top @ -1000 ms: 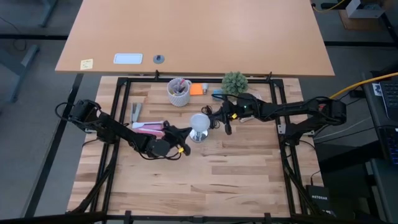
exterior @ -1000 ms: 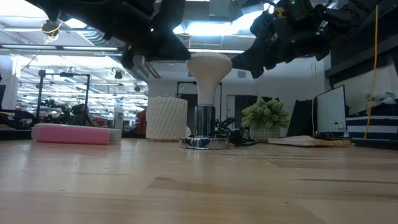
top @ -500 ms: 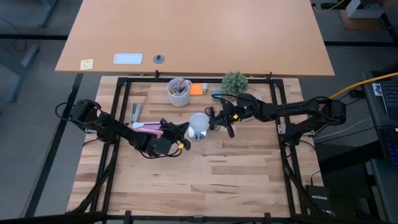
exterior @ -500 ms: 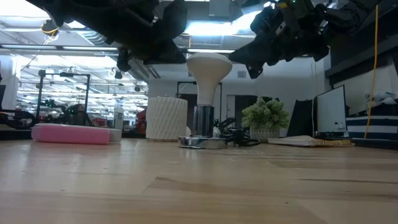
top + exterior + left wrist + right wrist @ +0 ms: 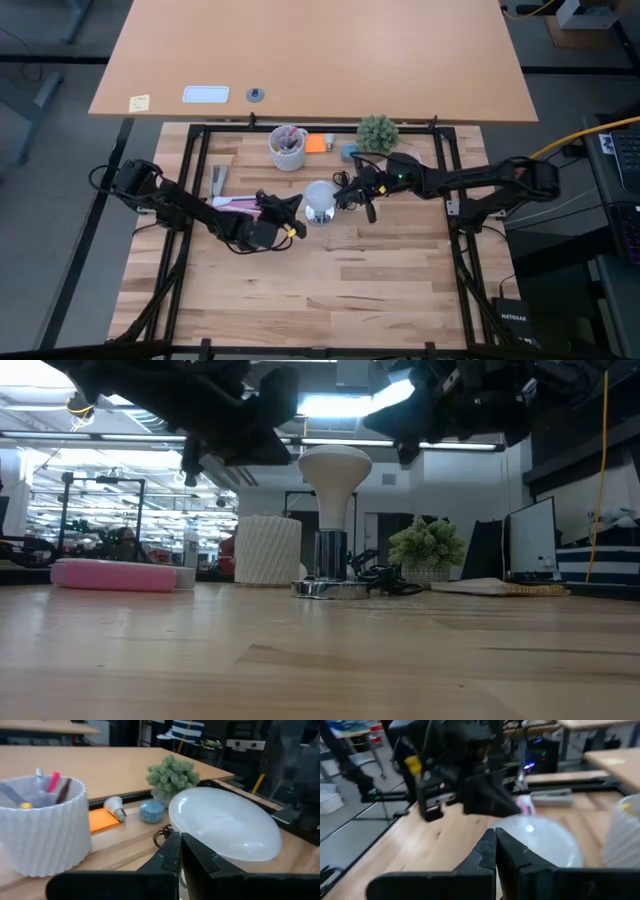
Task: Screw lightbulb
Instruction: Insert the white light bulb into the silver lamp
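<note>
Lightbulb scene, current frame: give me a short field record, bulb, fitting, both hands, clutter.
lightbulb: upright in its fitting, mid-table
fitting: silvery round base, black cord behind
left hand: shut, beside the bulb, holding nothing
right hand: shut, at the bulb's other side, holding nothing
clutter: white cup of pens, small plant, orange notepad

Both arms are matte black, built of jointed tubular segments with black cables looped along them. The left arm (image 5: 190, 212) carries a yellow tag near its wrist; the right arm (image 5: 470, 178) shows a small green light.
</note>
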You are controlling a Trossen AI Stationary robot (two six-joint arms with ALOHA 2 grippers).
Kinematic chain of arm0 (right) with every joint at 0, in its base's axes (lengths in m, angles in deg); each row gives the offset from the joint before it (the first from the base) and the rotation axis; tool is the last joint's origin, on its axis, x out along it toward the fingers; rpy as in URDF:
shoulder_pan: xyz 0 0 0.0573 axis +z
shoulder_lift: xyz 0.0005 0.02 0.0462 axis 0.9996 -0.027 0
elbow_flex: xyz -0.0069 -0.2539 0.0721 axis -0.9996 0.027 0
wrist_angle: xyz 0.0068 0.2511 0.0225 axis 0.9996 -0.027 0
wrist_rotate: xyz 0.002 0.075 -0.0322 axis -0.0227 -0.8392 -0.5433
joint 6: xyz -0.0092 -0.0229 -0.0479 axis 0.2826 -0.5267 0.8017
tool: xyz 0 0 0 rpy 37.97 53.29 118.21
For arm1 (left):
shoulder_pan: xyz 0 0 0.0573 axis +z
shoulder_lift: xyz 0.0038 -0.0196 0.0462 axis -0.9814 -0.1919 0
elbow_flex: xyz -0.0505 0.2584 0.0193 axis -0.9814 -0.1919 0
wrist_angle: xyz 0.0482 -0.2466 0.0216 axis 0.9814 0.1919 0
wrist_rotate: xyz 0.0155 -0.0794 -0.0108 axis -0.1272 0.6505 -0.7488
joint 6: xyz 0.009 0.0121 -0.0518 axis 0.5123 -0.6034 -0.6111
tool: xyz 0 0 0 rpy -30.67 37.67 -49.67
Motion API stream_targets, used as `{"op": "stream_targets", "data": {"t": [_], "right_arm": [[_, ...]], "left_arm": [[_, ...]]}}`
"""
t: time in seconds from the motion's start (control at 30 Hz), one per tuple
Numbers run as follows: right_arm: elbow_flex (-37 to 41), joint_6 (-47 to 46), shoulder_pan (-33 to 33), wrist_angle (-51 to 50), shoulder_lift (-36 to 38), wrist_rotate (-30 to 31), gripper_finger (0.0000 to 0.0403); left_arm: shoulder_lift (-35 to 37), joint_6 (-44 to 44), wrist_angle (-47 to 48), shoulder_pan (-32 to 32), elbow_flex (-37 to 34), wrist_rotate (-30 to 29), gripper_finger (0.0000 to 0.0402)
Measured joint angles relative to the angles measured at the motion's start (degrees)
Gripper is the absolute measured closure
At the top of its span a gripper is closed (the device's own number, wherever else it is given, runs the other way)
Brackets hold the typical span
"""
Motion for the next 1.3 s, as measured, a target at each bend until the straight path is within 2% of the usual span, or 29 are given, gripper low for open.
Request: {"op": "stream_targets", "data": {"t": [0.1,0.2,0.33,0.5,0.77,1.07,1.3], "right_arm": [[0.0,1.29,0.02,-0.02,2.17,3.3,0.04],[0.0,3.39,0.01,-0.01,3.76,6.61,0.04],[0.0,6.69,0.0,-0.06,4.28,12.47,0.04],[0.0,10.57,-0.23,-0.49,2.98,17.19,0.04],[-0.02,10.87,-2.82,-4.07,1.26,14.78,0.04],[-0.02,9.01,-2.62,-3.87,-2.8,12.72,0.04],[-0.02,6.56,-2.62,-3.04,-3.14,10.22,0.04]], "left_arm": [[0.75,0.95,0.03,-2.05,0.0,-4.58,0.0396],[2.09,2.18,-0.16,-3.92,0.02,-6.22,0.0396],[2.82,1.66,-1.1,-5.93,0.04,-5.76,0.0396],[1.83,-1.64,-2.02,-6.11,0.07,-0.21,0.0396],[-1.79,-0.06,-7.45,-4.25,0.07,4.97,0.0396],[-2.95,1.27,-9.32,-2.82,0.09,5.57,0.0396],[-2.95,1.67,-8.93,-1.58,0.09,5.52,0.0396]]}}
